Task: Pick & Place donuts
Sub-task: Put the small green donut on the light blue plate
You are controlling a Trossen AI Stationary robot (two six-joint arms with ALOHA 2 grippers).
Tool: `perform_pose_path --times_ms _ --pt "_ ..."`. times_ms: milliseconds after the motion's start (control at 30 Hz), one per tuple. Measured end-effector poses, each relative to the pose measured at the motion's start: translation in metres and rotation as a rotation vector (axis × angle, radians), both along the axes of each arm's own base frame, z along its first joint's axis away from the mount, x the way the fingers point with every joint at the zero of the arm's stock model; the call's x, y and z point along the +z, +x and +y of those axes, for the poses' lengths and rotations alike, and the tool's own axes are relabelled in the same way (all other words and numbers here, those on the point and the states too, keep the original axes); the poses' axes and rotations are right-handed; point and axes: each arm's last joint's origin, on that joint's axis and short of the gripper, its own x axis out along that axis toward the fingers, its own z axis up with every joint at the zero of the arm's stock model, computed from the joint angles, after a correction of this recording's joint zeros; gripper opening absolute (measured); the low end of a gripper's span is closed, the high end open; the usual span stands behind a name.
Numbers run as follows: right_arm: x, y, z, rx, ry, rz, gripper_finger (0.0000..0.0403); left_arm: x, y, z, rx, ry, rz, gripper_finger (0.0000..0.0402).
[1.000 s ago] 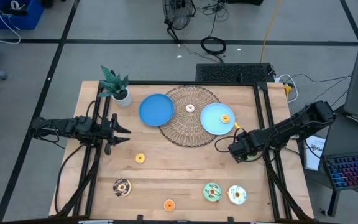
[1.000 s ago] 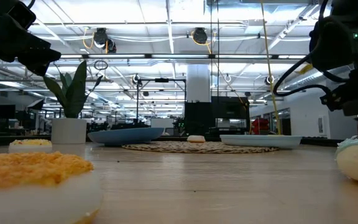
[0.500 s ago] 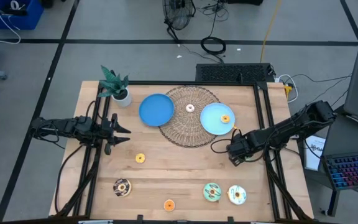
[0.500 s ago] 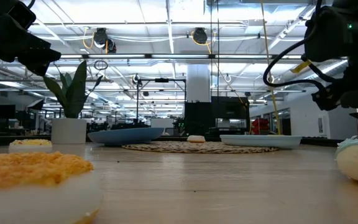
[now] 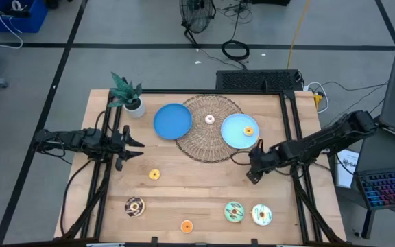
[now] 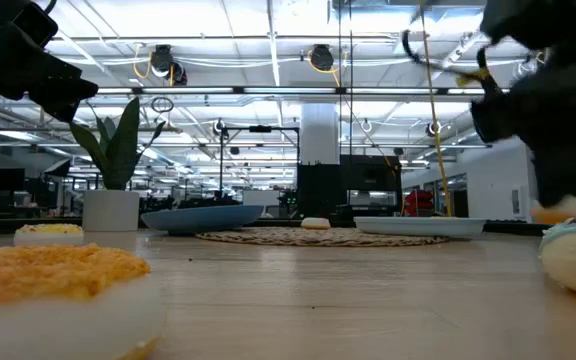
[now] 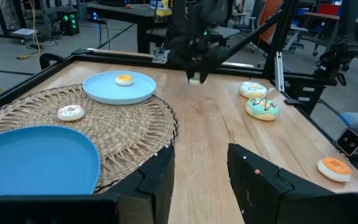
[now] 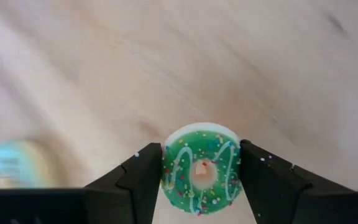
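My right gripper [image 5: 251,175] is shut on a tiny green donut [image 8: 201,167] just above the bare wood, near the right blue plate [image 5: 233,134]. My left gripper [image 7: 197,180] is open and empty, waiting at the table's left edge [image 5: 130,145]. An orange donut [image 5: 248,130] lies on the right plate and a pink one [image 5: 210,119] on the wicker mat [image 5: 208,140]. On the wood lie a yellow donut [image 5: 154,174], a chocolate one [image 5: 134,206], an orange one [image 5: 186,225], a green-frosted one [image 5: 234,211] and a white one [image 5: 260,215]. My right gripper pinches the tiny green donut between its two fingers, on two opposite sides of the outer rim [image 8: 166,167]. The fingers point down from above. The donut sits flat with its sprinkled top toward the wrist, and in the left wrist view [image 7: 194,79] it is clear of the table.
A second blue plate [image 5: 172,121] lies on the mat's left side. A potted plant [image 5: 127,95] stands at the far left corner. Black frame rails [image 5: 293,137] run along both table sides. Bare wood lies in the table's middle.
My right gripper has gone toward the table's left edge, away from the right rail, after closing on the donut.
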Motion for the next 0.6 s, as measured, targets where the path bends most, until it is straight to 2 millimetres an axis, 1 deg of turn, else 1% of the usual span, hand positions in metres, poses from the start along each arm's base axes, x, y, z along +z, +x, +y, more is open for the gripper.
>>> perform_pose_path --times_ms 233,400,600 --pt "0.025 0.016 0.003 0.133 -0.056 -0.347 0.0192 0.000 0.000 0.000 0.000 0.000 0.000 0.0150" --pt "0.037 0.025 0.006 0.262 -0.120 -0.529 0.0192 0.000 0.000 0.000 0.000 0.000 -0.001 0.0150" --pt "0.048 0.033 0.008 0.447 -0.272 -0.691 0.0192 0.000 0.000 0.000 0.000 0.000 0.000 0.0150"
